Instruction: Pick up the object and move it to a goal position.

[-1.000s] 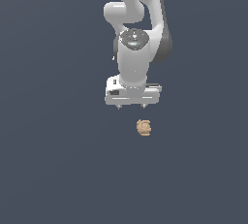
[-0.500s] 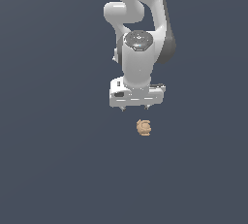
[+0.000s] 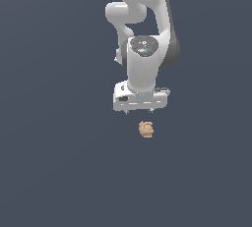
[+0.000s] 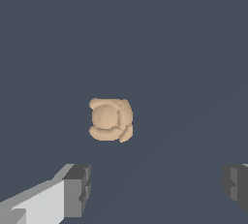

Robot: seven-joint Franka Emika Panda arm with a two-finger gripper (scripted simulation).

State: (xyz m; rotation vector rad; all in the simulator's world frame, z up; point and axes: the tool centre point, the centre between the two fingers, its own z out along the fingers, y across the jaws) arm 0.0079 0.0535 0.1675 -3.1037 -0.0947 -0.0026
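The object point(image 3: 146, 129) is a tiny tan lumpy rounded thing lying on the dark grey floor, just below the white gripper point(image 3: 139, 110) in the exterior view. It is much smaller than the gripper. In the wrist view the object point(image 4: 110, 119) lies ahead of the two grey fingertips point(image 4: 77, 190), outside the gap between them. The gripper point(image 4: 156, 185) is open wide and empty, and it hangs above the floor, apart from the object.
A plain dark grey floor point(image 3: 54, 162) fills both views. The white arm point(image 3: 142, 29) rises from the gripper toward the top of the exterior view. Nothing else shows.
The gripper has shifted slightly toward the exterior view's right and lower, closer to the object. The object has not moved.
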